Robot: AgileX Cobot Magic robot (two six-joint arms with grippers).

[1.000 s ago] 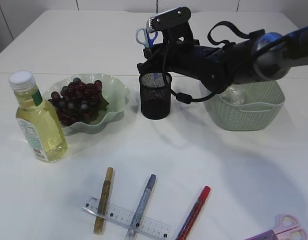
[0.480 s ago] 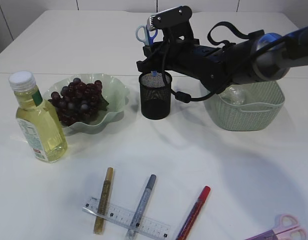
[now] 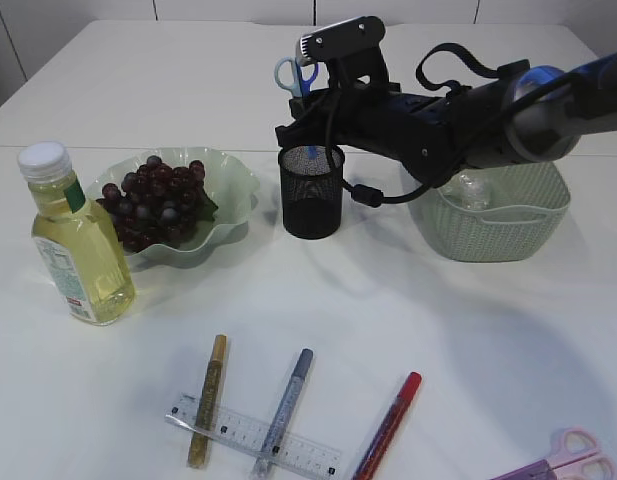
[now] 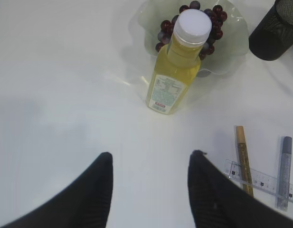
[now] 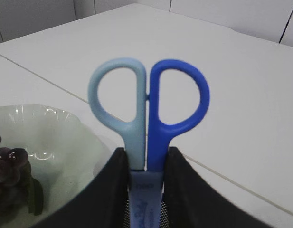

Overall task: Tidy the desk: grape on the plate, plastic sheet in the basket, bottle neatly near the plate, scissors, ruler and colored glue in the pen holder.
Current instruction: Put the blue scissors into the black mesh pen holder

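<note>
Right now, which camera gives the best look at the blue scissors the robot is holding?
The right wrist view: the blue scissors fill the frame, both handle loops clear, gripped between the right tool's fingers. The exterior view shows only their small handles above the pen holder. The left wrist view misses them entirely.

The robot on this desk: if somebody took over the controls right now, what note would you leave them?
Right gripper: holding the blue scissors upright, blades down in the pen holder.
Left gripper: open, empty, hovering above the table near the bottle.
Done: grapes on the plate; bottle beside the plate; plastic sheet apparently in the basket.
Left: release the scissors; put the ruler and three glue pens in the holder. Pink scissors lie at the bottom right edge.
</note>
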